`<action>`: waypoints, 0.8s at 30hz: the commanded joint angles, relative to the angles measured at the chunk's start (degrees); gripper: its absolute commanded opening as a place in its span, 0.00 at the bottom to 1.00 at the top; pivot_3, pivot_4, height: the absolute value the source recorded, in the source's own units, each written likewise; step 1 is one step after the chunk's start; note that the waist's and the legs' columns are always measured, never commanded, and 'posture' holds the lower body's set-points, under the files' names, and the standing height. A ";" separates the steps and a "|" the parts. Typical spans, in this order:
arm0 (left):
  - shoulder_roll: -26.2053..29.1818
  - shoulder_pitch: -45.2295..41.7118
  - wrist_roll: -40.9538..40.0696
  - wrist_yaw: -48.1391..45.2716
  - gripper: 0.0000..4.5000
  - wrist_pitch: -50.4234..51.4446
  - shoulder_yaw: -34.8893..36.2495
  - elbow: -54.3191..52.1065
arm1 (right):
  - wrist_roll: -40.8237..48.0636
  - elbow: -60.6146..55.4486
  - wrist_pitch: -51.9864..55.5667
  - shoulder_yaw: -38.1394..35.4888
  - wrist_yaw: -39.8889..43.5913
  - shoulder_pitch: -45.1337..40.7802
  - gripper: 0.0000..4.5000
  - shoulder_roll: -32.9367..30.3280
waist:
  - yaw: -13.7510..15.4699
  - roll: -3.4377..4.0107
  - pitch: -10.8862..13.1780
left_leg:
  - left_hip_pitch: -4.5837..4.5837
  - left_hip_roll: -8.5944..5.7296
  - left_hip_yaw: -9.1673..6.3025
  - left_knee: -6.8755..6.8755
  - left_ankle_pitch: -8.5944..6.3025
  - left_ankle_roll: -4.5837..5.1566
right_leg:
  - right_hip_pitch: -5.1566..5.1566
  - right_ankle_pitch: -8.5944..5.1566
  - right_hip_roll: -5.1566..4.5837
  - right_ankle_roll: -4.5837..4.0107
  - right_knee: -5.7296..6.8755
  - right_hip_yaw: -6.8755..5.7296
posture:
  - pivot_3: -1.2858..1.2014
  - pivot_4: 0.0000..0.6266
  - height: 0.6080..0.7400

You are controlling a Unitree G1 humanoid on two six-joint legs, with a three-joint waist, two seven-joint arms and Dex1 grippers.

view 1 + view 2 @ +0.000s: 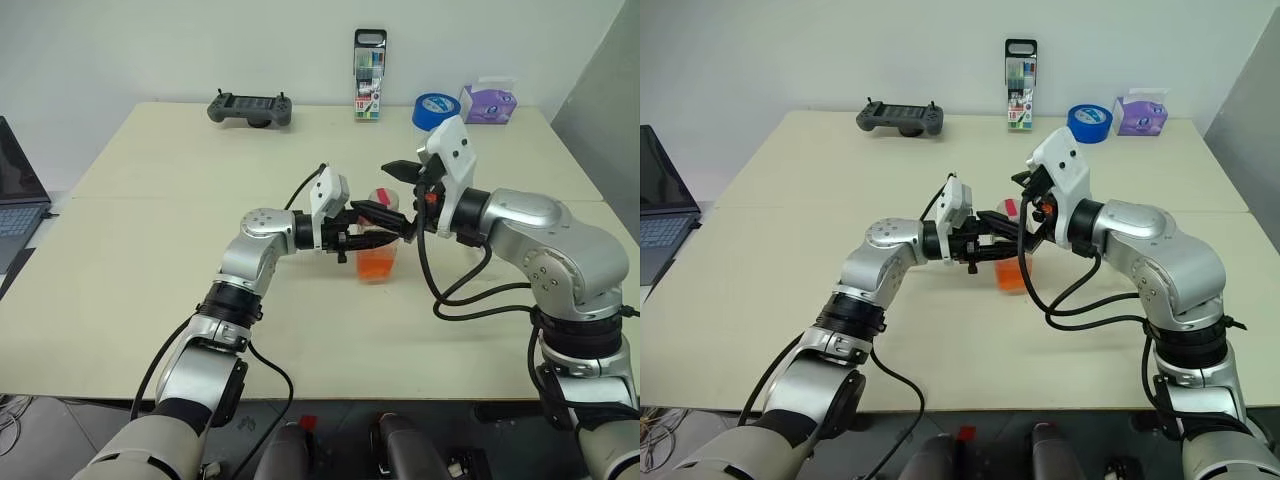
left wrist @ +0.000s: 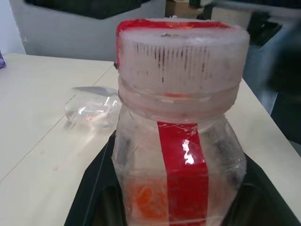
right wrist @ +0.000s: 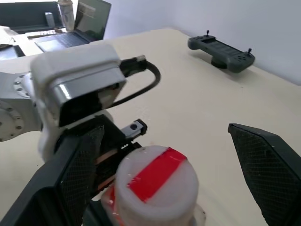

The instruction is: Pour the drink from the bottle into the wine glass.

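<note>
Head views: the left gripper (image 1: 385, 232) is clamped on the bottle (image 1: 379, 250), held upright above the table (image 1: 150, 180) mid-scene; the drink (image 1: 377, 264) fills its lower part. The right gripper (image 1: 408, 180) stands spread wide just above the cap (image 1: 384, 198).
Left wrist view: the bottle's cap (image 2: 182, 61) is on; the wine glass (image 2: 92, 106) lies on its side on the table beyond.
Right wrist view: the right fingers (image 3: 263, 155) flank the cap (image 3: 155, 186) without touching it.
Step in hand: uncapping, I judge.
Doing it well: centre the fingers on the cap, close squarely, twist while the left grip stays firm; the glass needs righting before any pour.
</note>
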 commanded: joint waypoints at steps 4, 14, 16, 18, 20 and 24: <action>-0.28 -2.15 -0.37 -0.33 0.39 -1.55 0.94 -1.14 | -2.61 1.52 -0.86 0.65 -2.85 -2.43 1.00 1.34 | -0.01 0.00 0.00 | 0.00 0.01 -0.01 -0.01 0.00 0.00 | -0.01 0.00 0.01 0.00 0.00 -0.01 | 0.52 0.24 1.00; -0.01 -2.68 -0.15 -0.54 0.39 -1.83 1.03 -0.34 | -2.15 0.65 0.47 -1.95 -3.36 -1.60 1.00 -0.93 | 0.01 0.00 0.00 | -0.01 0.00 -0.01 0.00 0.00 0.00 | 0.00 0.00 0.01 0.00 0.00 -0.01 | 0.52 0.24 1.00; 0.01 -2.75 -0.07 -0.61 0.39 -1.89 1.05 -0.19 | -1.40 -0.23 0.84 -2.47 -3.07 -1.02 1.00 -1.78 | 0.01 0.00 0.00 | -0.01 0.00 0.00 0.00 0.00 0.00 | 0.00 0.00 0.01 0.00 0.00 -0.01 | 0.52 0.24 1.00; -0.03 -2.82 -0.03 -0.69 0.39 -1.93 1.06 -0.01 | -0.78 -0.96 1.09 -2.84 -2.68 -0.51 1.00 -2.43 | 0.02 0.00 0.00 | -0.01 0.00 0.00 0.00 0.00 0.00 | -0.01 0.00 0.01 0.00 0.00 -0.01 | 0.52 0.24 1.00; -0.21 -2.92 0.11 -0.69 0.39 -2.13 1.01 0.44 | -0.45 -1.22 1.04 -3.06 -2.57 -0.11 1.00 -2.82 | 0.00 0.00 0.00 | -0.01 0.00 0.00 -0.01 0.00 0.00 | 0.00 0.00 0.01 0.00 0.00 0.00 | 0.52 0.24 1.00; -0.44 -3.08 0.25 -0.85 0.39 -2.53 0.94 1.21 | -0.05 -1.49 0.43 -2.85 -2.04 0.84 1.00 -3.70 | 0.00 0.00 0.00 | -0.01 0.00 0.02 0.00 0.00 0.01 | 0.00 0.00 0.02 0.00 0.01 -0.03 | 0.52 0.24 1.00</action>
